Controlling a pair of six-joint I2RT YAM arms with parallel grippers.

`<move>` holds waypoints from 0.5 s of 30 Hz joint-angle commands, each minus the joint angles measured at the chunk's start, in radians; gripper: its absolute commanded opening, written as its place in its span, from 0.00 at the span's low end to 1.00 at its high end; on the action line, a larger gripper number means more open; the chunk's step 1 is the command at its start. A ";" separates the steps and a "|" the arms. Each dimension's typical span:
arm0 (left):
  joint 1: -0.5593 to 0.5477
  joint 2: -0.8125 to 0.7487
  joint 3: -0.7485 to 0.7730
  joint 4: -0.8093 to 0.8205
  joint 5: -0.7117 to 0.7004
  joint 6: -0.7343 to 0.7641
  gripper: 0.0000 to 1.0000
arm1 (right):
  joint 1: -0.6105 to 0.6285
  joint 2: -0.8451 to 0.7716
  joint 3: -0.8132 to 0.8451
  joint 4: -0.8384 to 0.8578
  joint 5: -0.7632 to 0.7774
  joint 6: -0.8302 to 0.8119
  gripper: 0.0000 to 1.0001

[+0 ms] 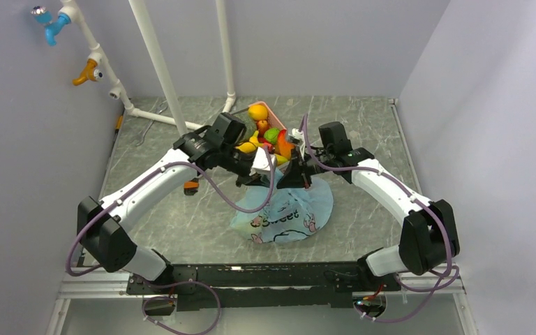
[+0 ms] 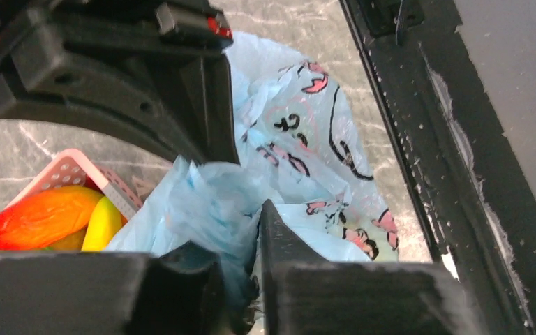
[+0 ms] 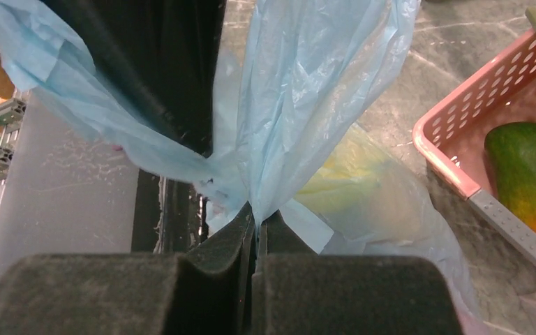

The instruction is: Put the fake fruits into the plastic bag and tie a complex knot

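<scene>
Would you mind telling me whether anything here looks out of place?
Nothing spilled. The left fingers and right fingers both pinch the plastic bag, yet several fake fruits sit in the pink basket.

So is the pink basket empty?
Not empty. The basket holds a red-orange mango and a green fruit.

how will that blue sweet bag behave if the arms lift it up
Probably floppy: the plastic bag crumples and drapes where the right gripper pinches it. Likely bottom-heavy, with a yellow fruit showing through the film. Thin film may tear.
</scene>
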 commanded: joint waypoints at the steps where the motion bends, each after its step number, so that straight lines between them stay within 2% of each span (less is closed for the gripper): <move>1: 0.011 -0.051 0.006 -0.027 -0.025 -0.009 0.30 | -0.002 -0.036 0.027 -0.040 0.011 -0.038 0.00; 2: 0.019 -0.084 -0.023 -0.017 -0.007 -0.019 0.41 | -0.002 -0.033 0.024 -0.043 0.016 -0.040 0.00; 4: 0.046 -0.154 -0.094 0.012 0.031 -0.045 0.53 | -0.007 -0.021 0.023 -0.056 0.023 -0.050 0.00; 9: 0.143 -0.295 -0.245 0.088 0.053 -0.133 0.71 | -0.018 -0.023 0.024 -0.097 0.021 -0.085 0.00; 10: 0.172 -0.313 -0.263 0.101 0.054 -0.153 0.83 | -0.021 -0.024 0.025 -0.107 0.018 -0.092 0.00; 12: 0.211 -0.343 -0.298 0.110 0.070 -0.155 0.97 | -0.023 -0.023 0.028 -0.118 0.018 -0.099 0.00; 15: 0.254 -0.398 -0.351 0.119 0.089 -0.138 0.99 | -0.026 -0.018 0.034 -0.126 0.022 -0.107 0.00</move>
